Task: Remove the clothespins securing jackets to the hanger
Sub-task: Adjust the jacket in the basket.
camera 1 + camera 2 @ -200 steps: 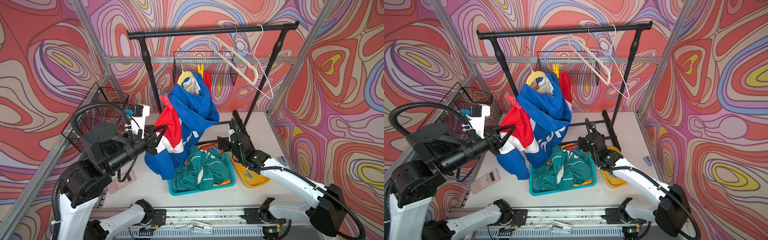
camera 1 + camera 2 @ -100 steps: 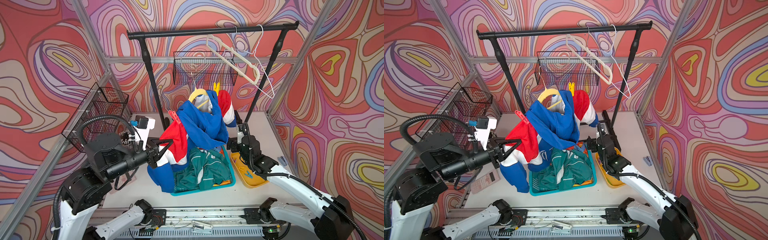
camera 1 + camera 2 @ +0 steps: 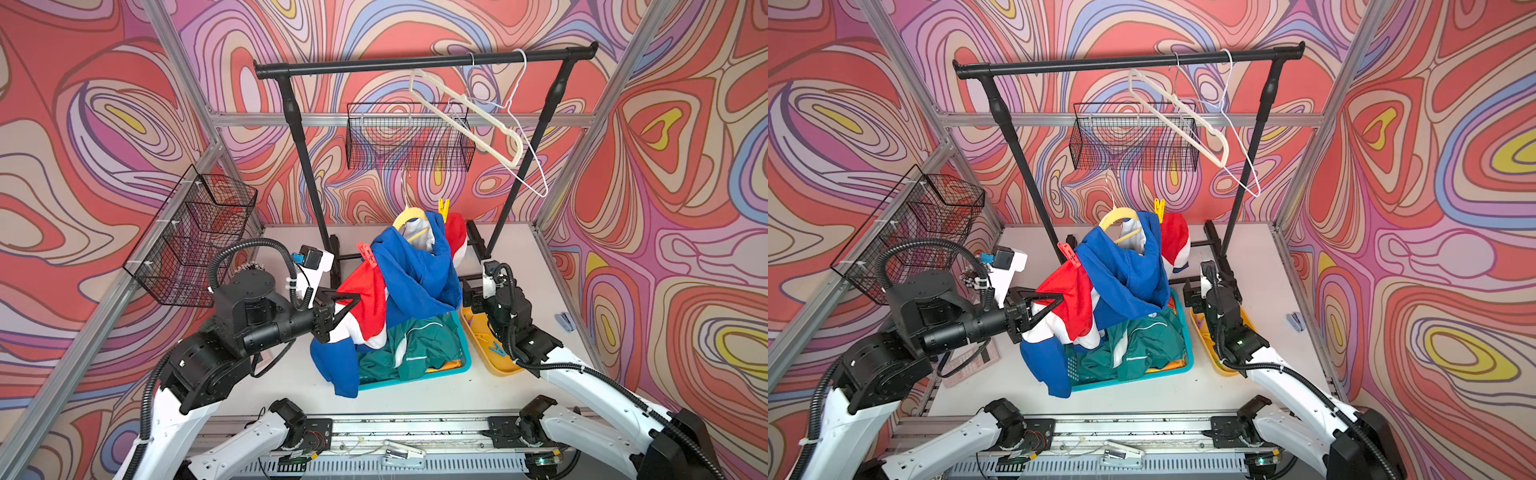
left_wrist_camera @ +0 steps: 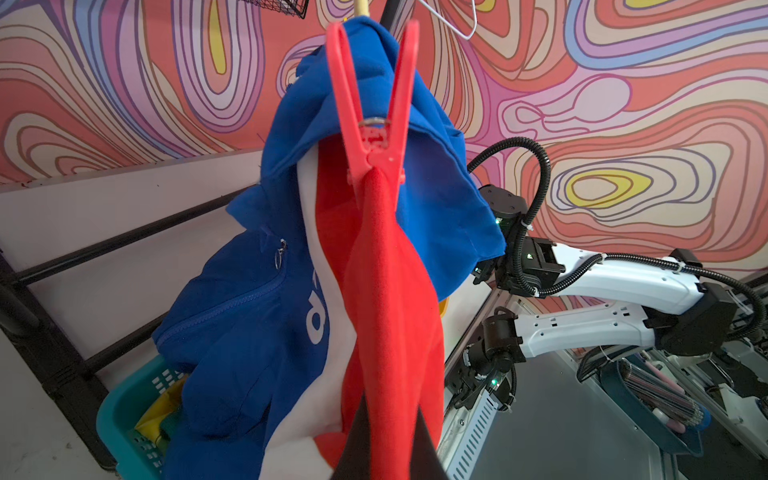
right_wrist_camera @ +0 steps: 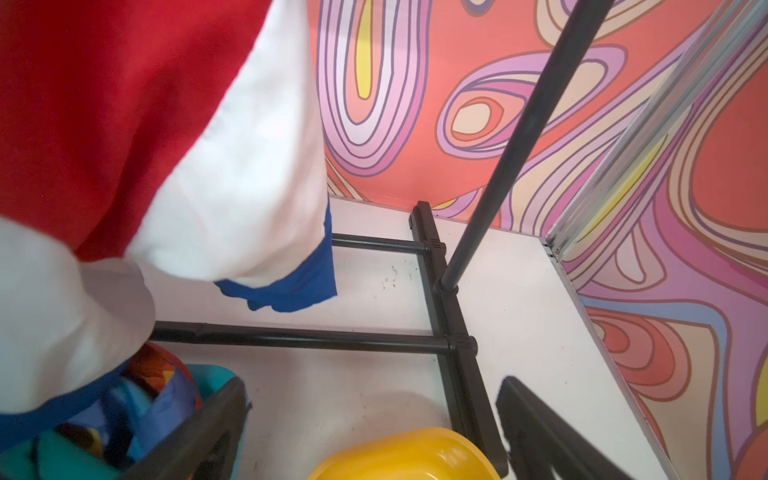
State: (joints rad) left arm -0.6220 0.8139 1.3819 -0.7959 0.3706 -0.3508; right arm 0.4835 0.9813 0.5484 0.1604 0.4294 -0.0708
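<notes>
The left end effector, tips cut off, is clamped on the jacket's red part. Only its wrist view shows the red clothespin closely. The right end effector's fingers stand apart, partly out of frame.

left fingers: tips inside blue jacket | rainbow jacket: mostly covered

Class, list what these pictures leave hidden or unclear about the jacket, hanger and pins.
Hanger: both top views, mostly under the blue jacket.
Yellow pin: top views, too small; what it clamps is unclear.
Tray: top views, the right arm covers part of its contents.
Patchwork cloth: right wrist view, blurred, partly behind the jacket's hem.
</notes>
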